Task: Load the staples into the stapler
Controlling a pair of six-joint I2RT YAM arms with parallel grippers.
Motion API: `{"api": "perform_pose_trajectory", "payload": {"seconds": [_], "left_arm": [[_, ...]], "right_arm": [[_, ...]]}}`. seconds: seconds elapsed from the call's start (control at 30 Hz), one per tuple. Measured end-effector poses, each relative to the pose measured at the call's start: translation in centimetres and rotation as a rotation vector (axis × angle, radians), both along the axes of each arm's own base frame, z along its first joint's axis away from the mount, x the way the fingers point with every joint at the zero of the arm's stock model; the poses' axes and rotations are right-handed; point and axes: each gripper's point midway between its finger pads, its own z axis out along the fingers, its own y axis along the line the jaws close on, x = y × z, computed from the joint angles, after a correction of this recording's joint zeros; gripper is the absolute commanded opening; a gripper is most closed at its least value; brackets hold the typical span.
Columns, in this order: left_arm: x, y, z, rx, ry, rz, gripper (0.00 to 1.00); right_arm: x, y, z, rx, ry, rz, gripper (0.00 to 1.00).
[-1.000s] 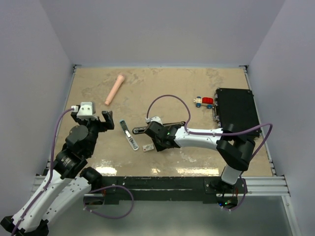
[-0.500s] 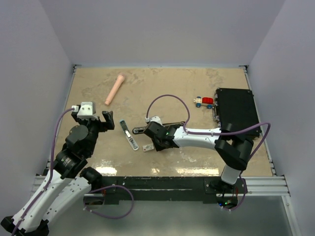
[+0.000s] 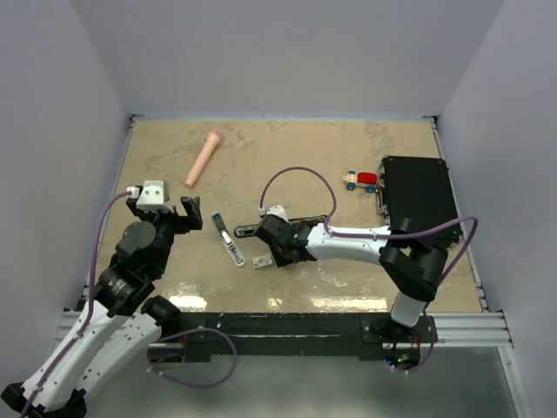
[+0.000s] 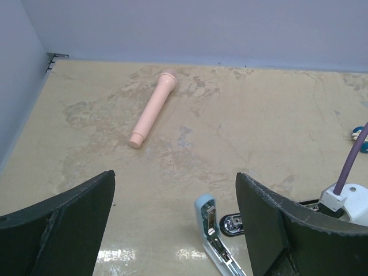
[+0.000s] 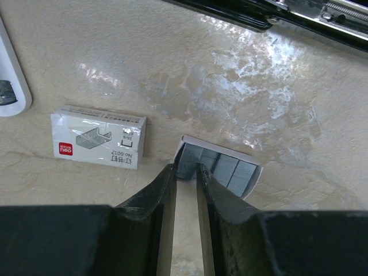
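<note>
Shift is small: right arm creeps. Right fingers [image 5: 156,192] narrow, tips at left end of grey-blue staple tray [image 5: 224,169], nothing visibly gripped; pick barely begun, I judge. White staple box [image 5: 99,136] just beside tray on bench [image 5: 86,57]. Pale-blue stapler [image 3: 228,239] lies open left of box. Black stapler [image 5: 259,12] crowds upper frame. Left fingers [image 4: 69,224] wide, idle. Pink cylinder [image 3: 202,158] well apart.

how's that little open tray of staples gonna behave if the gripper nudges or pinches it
The tray looks small and thin-walled, so it is probably light and would likely skid on the glossy table. Its staples sit in separate strips, so tilting it may spill them. A hard pinch might crush its walls.
</note>
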Motion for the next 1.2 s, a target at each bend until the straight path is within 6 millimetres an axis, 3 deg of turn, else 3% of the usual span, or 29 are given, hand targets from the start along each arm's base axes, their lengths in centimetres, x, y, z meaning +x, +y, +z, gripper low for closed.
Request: {"api": "perform_pose_trajectory", "payload": {"seconds": [0.4, 0.73, 1.2], "left_arm": [[0.0, 0.0, 0.0, 0.000, 0.000, 0.000, 0.90], [0.0, 0.1, 0.0, 0.000, 0.000, 0.004, 0.90], [0.1, 0.1, 0.0, 0.001, 0.002, 0.005, 0.90]], "right_arm": [[0.8, -1.6, 0.2, -0.023, 0.000, -0.033, 0.27], [1.4, -1.5, 2.7, 0.036, -0.039, -0.051, 0.29], [1.5, -1.7, 0.5, 0.014, -0.003, -0.059, 0.28]]}}
